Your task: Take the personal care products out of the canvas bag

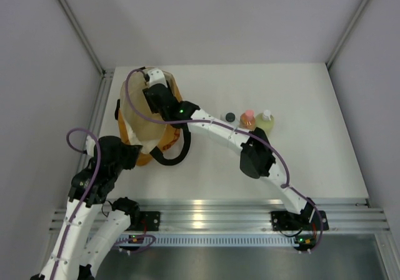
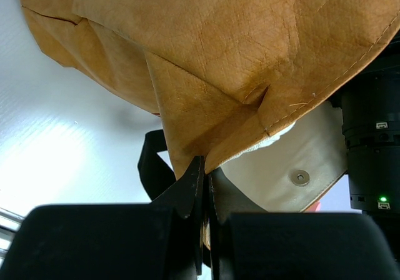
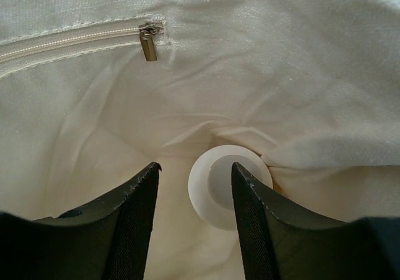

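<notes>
Looking down from the top camera, I counted three bottles out on the table (image 1: 312,155), in a row to the right of the bag (image 1: 139,133): the black-capped bottle (image 1: 230,116), the orange bottle (image 1: 248,119) and the green bottle (image 1: 265,120), close together and apparently upright. By my reckoning that was most of the job done, with one item left.

That item, the last bottle (image 3: 215,189), sat inside the bag on the cream lining (image 3: 300,74), below the zip pocket (image 3: 75,39). Only its pale round cap showed to my right wrist camera, so I could not judge how the body lay.

My left gripper (image 2: 205,167) was clenched on a fold of the bag's edge, holding the mouth up beside a black strap (image 2: 153,167). My right arm reached deep into the bag. The right gripper (image 3: 195,167) had its fingers parted astride the cap. One finger (image 3: 256,217) overlapped the cap's edge, and the other (image 3: 134,217) stood apart from it with lining visible in the gap, so I did not count it as a grasp.

What remained, as I judged it, was to close on that bottle, lift it clear of the fabric and set it with the other three.
</notes>
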You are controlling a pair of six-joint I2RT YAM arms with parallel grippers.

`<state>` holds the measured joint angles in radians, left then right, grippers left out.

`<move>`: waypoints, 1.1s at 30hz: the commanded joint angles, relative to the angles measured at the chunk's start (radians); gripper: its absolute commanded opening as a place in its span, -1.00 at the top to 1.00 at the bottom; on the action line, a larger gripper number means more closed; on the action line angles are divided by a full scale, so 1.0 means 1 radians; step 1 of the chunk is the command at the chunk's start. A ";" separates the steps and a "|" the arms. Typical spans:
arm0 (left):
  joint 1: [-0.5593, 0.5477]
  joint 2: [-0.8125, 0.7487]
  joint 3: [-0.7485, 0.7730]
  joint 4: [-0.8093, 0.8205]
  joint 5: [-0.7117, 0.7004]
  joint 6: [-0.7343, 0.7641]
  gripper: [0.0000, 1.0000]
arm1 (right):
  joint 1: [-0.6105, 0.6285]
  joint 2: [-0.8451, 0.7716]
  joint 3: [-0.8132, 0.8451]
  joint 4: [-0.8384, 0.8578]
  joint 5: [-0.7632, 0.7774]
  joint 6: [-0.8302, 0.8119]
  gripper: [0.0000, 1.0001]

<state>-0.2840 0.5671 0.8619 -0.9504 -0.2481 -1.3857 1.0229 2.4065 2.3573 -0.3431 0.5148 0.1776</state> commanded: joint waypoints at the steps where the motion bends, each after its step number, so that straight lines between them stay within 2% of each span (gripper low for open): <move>1: 0.002 0.002 -0.014 0.009 -0.025 -0.009 1.00 | -0.010 0.025 0.046 -0.033 0.033 0.017 0.03; 10: 0.000 -0.001 0.008 0.010 -0.060 0.007 1.00 | -0.027 0.051 0.013 -0.054 0.073 0.026 0.04; 18: 0.000 0.007 0.002 0.010 -0.048 0.008 1.00 | -0.066 0.055 -0.020 -0.089 0.017 0.066 0.12; 22: 0.000 0.017 0.008 0.010 -0.054 0.010 1.00 | -0.064 0.056 -0.027 -0.117 0.033 0.059 0.11; 27: 0.000 0.040 0.015 0.010 -0.054 0.016 1.00 | -0.061 0.052 -0.047 -0.120 -0.019 0.051 0.02; 33: 0.002 0.045 0.020 0.010 -0.062 0.017 1.00 | -0.067 0.063 -0.047 -0.120 -0.064 0.057 0.21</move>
<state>-0.2840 0.6006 0.8623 -0.9424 -0.2749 -1.3846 0.9718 2.4462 2.3241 -0.3870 0.5053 0.2203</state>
